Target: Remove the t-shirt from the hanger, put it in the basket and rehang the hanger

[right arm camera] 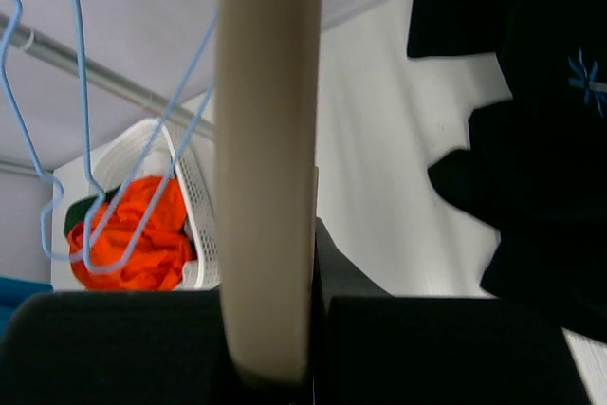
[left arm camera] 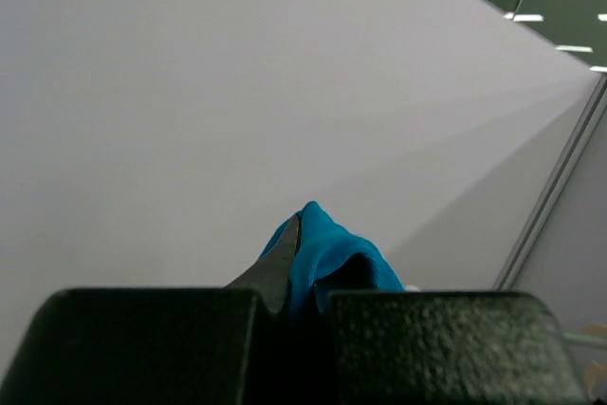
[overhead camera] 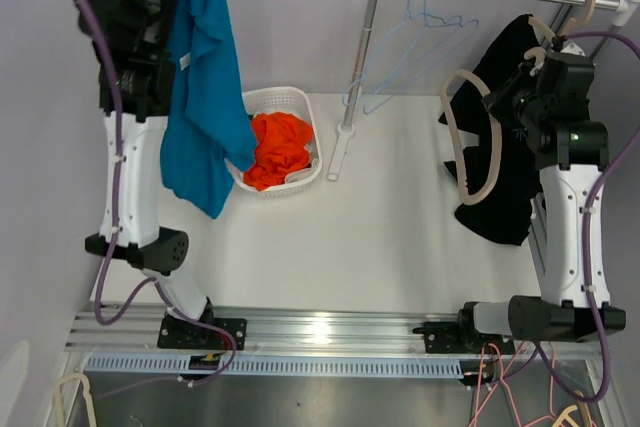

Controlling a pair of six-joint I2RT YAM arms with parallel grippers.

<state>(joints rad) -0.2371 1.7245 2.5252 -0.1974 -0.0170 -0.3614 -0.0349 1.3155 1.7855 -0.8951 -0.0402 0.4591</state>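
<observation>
Left arm (overhead camera: 135, 162) and right arm (overhead camera: 572, 217) raised, fingers (left arm camera: 277, 272) clamped.

We saw the basket (overhead camera: 285, 94) on the table (overhead camera: 390, 237), just left of the rack pole (overhead camera: 357, 77); the t-shirt (overhead camera: 200, 97) hung left of the basket, the hanger (right arm camera: 266, 139) far right.

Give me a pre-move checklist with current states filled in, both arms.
1. Grip of left claw on blue t-shirt: ok, fabric is pinched between the fingers.
2. Grip of right claw on beige hanger: ok, the bar sits between the fingers.
3. T-shirt off the hanger: ok, in the top view the hanger looks bare and apart from it.
4. T-shirt hem clear of basket rim: cannot tell, they overlap from above.
5. Room in basket: cannot tell, orange garment fills much of it.
6. Hanger clear of black garment: cannot tell, they overlap.
</observation>
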